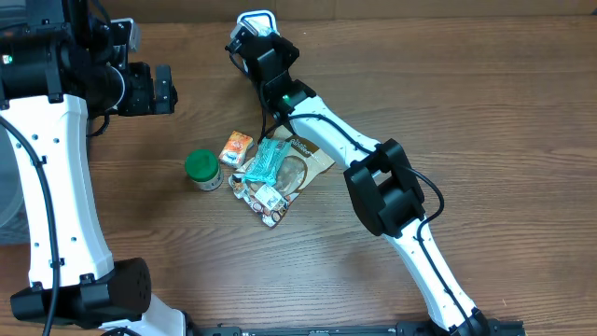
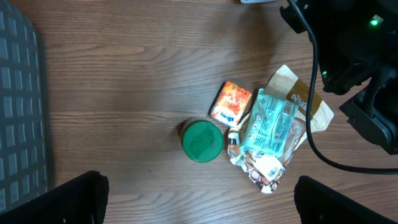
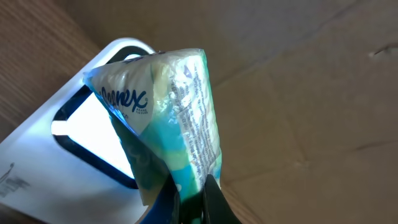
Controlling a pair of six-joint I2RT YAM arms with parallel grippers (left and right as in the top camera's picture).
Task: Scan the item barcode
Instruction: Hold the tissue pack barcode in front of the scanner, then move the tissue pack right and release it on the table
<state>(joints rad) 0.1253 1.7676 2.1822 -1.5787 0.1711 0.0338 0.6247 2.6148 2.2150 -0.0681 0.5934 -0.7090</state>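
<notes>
At the far edge of the worktop [image 1: 485, 103], the right pincer [image 3: 189, 200] is clamped on the lower end of a Kleenex tissue pack [image 3: 168, 118]. It holds the pack up just in front of the white-framed scanner [image 3: 37, 165], fine print running along one face. The left pincer [image 2: 199, 205] hangs wide open and empty at the left side. Mid-worktop, a green-lidded jar [image 2: 202, 140], an orange packet [image 2: 231, 102], a teal packet [image 2: 270, 124] and a brown pouch [image 2: 311, 109] lie clustered together.
</notes>
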